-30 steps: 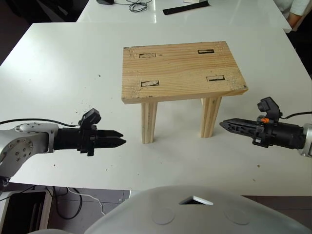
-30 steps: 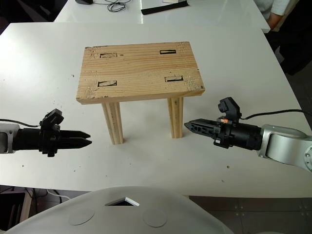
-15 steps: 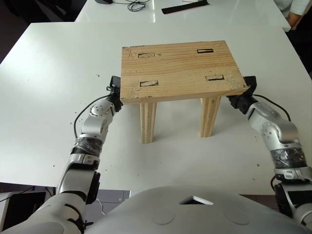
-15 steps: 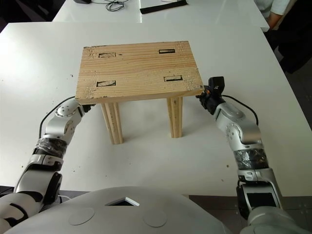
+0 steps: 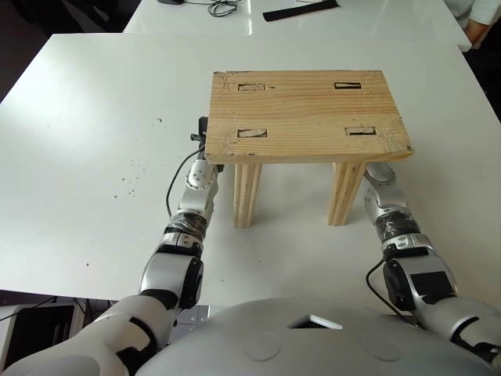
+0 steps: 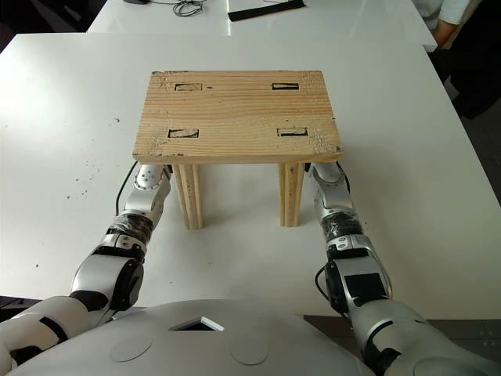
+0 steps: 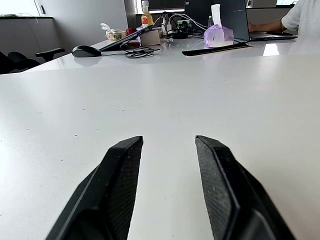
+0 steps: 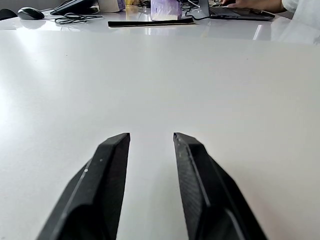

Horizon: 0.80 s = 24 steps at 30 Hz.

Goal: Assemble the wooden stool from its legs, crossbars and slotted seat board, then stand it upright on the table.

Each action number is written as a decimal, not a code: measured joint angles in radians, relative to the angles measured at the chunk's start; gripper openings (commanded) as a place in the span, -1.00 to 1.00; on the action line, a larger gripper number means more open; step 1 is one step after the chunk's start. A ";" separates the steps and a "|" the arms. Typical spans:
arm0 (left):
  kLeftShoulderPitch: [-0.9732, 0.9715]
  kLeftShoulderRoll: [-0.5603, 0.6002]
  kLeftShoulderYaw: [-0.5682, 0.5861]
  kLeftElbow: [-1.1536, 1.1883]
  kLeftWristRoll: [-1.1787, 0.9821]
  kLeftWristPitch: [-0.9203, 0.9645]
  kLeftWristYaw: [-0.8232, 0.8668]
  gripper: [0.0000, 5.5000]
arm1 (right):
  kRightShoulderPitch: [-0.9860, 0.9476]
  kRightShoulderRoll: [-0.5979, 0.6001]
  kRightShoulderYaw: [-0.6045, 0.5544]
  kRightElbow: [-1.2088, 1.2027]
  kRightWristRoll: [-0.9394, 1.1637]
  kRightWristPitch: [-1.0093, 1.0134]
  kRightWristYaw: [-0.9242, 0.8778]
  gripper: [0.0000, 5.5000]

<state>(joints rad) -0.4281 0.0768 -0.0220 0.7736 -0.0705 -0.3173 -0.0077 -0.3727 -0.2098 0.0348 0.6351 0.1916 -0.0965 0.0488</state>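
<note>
The wooden stool stands upright on the white table [image 5: 94,157], its slotted seat board [image 5: 308,113] on top and legs [image 5: 244,194] beneath. My left arm [image 5: 196,188] stretches forward beside the left legs, and its fingers are hidden under the seat's left edge. My right arm [image 5: 383,205] lies the same way beside the right legs [image 5: 344,192]. In the left wrist view my left gripper [image 7: 167,142] is open over bare table. In the right wrist view my right gripper [image 8: 151,137] is open too, with nothing between its fingers.
A second white table stands behind, with a black strip [image 5: 300,10], cables and a mouse [image 7: 86,50]. A purple tissue box [image 7: 218,32] and a bottle [image 7: 145,13] sit there too. Bare table stretches left and right of the stool.
Both arms swung from pointing inward at the stool's legs to pointing forward alongside them, and the grippers slid under the seat's edges. The stool stayed standing.
</note>
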 measured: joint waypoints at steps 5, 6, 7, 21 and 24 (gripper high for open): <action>0.004 0.001 0.017 0.035 0.036 -0.049 0.030 -0.29 | 0.029 0.044 -0.037 -0.008 -0.053 -0.112 -0.060 -0.42; 0.002 0.007 0.025 0.051 0.037 -0.053 0.034 -0.29 | 0.024 0.048 -0.043 0.008 -0.056 -0.120 -0.067 -0.42; -0.003 0.021 0.037 0.078 0.042 -0.060 0.041 -0.29 | 0.013 0.049 -0.045 0.037 -0.075 -0.126 -0.077 -0.42; -0.145 0.069 0.100 0.237 0.053 -0.110 0.019 -0.29 | -0.061 0.095 -0.045 0.181 -0.211 -0.219 -0.175 -0.42; -0.151 0.076 0.112 0.246 0.052 -0.109 0.000 -0.29 | -0.065 0.118 -0.039 0.205 -0.242 -0.222 -0.222 -0.42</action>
<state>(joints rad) -0.5796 0.1530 0.0905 1.0194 -0.0187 -0.4265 -0.0075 -0.4375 -0.0919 -0.0039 0.8402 -0.0503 -0.3187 -0.1729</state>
